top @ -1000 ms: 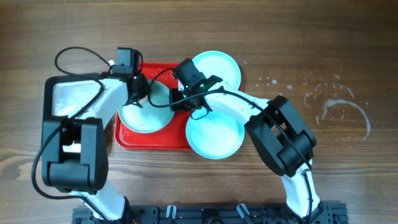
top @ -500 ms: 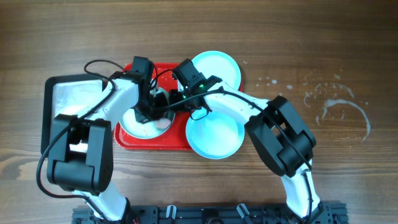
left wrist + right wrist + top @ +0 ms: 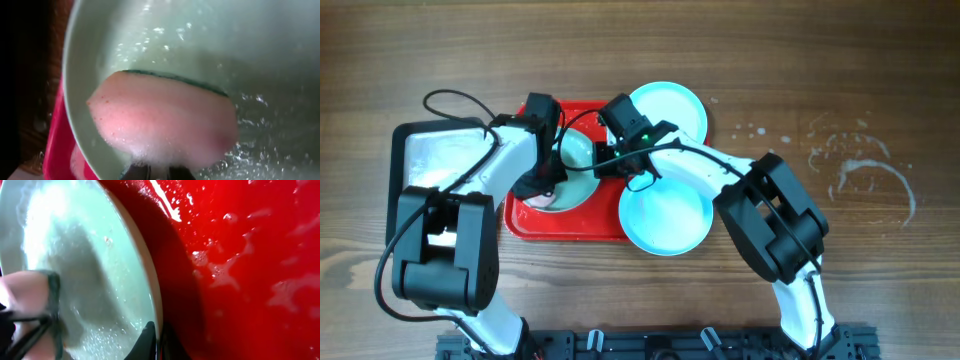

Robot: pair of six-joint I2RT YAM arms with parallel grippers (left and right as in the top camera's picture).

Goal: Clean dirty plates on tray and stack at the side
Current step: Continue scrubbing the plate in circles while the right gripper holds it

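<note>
Left gripper [image 3: 544, 188] is closed narrow on a pink sponge [image 3: 165, 125] with a green scrub layer. The sponge is pressed flat on the inside of the plate [image 3: 582, 180], near its left rim, with foam along the sponge's lower edge. The plate sits on the red tray [image 3: 590, 225], toward the middle-left, and its surface is wet and bubbly. It looks tipped up off the tray on the right side, but that's hard to be sure of from overhead.

Right gripper [image 3: 155, 339] is pinched narrow on the plate's right rim, opposite the sponge. The tray is streaked with white foam beside it.

An upper plate [image 3: 670, 108] and a lower plate [image 3: 665, 220] lie at the tray's right edge. A silver tray [image 3: 425, 155] is on the table [image 3: 840, 80], just left of the red one.
</note>
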